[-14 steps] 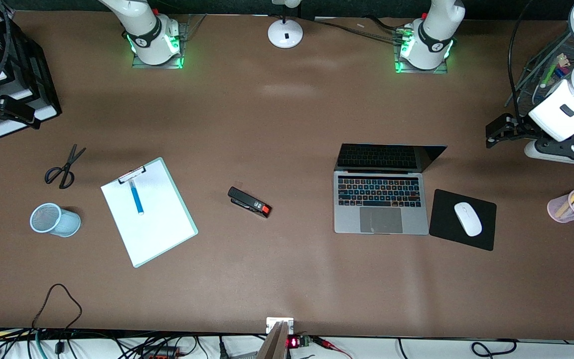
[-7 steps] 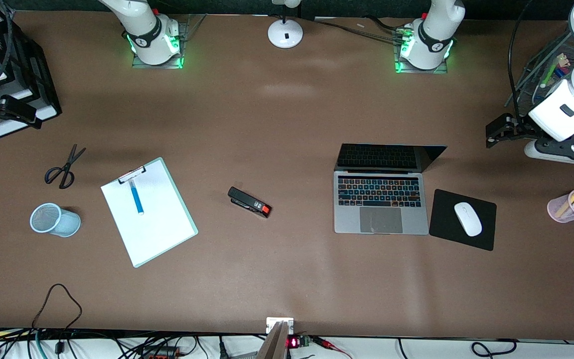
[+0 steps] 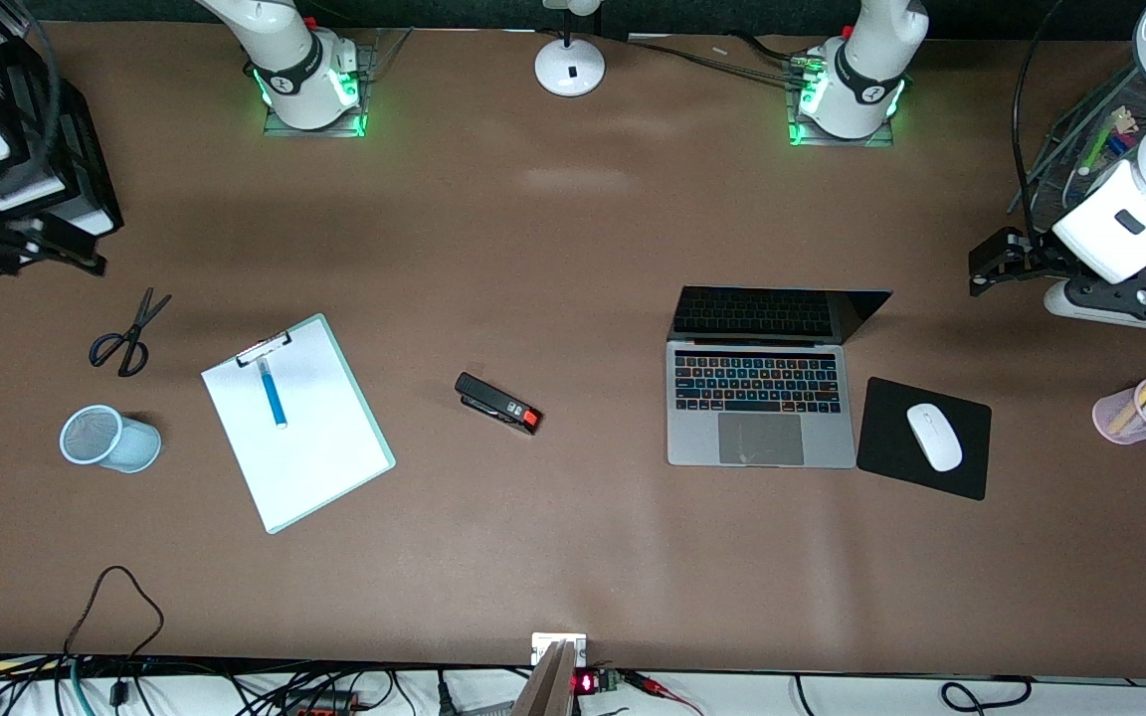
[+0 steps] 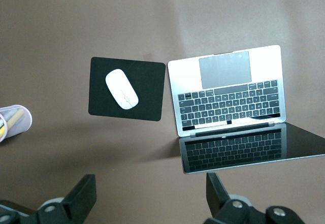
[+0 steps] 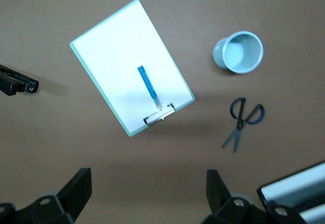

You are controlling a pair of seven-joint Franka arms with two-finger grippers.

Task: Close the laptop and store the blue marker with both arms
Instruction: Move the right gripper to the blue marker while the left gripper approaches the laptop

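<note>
The laptop stands open toward the left arm's end of the table, keys lit; it also shows in the left wrist view. The blue marker lies on a white clipboard toward the right arm's end, and shows in the right wrist view. My left gripper hangs open and empty in the air over bare table beside the laptop's lid, its own view looking down on the laptop. My right gripper hangs open and empty over the table by the scissors, its own view looking down on the clipboard.
A white mouse lies on a black pad beside the laptop. A pink cup of pens stands at the left arm's end. A stapler, scissors and a pale blue cup lie about the clipboard. A lamp base stands between the arm bases.
My right arm's hand has shifted a little over the table at its end. The left arm has barely moved. Nothing on the table has moved.
</note>
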